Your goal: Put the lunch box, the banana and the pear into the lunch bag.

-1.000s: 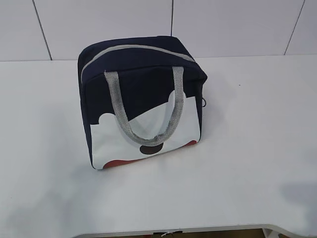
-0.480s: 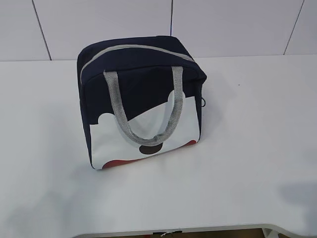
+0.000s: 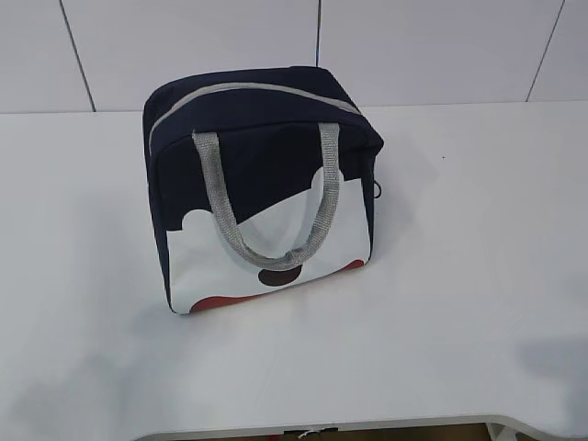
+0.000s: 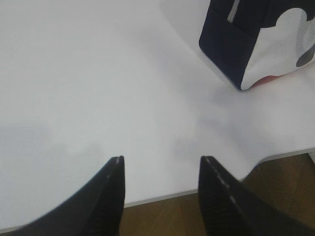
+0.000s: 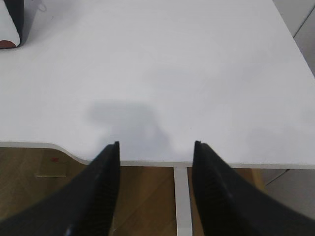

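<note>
Lunch bag (image 4: 256,44) upright, well apart from left pincer (image 4: 161,162), ahead-right

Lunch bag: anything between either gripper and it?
Nothing visible. Bare white table lies between the left gripper and the lunch bag, and likewise for the right gripper. Both grippers are open and empty. The bag's zipper looks closed.

- No readable text, label, brand, number or sign in any view.
- Printed side of the lunch bag (image 3: 266,248): only white, red and black shapes, no lettering.
- Same print at the corner seen in the left wrist view: shapes only, nothing legible.
</note>
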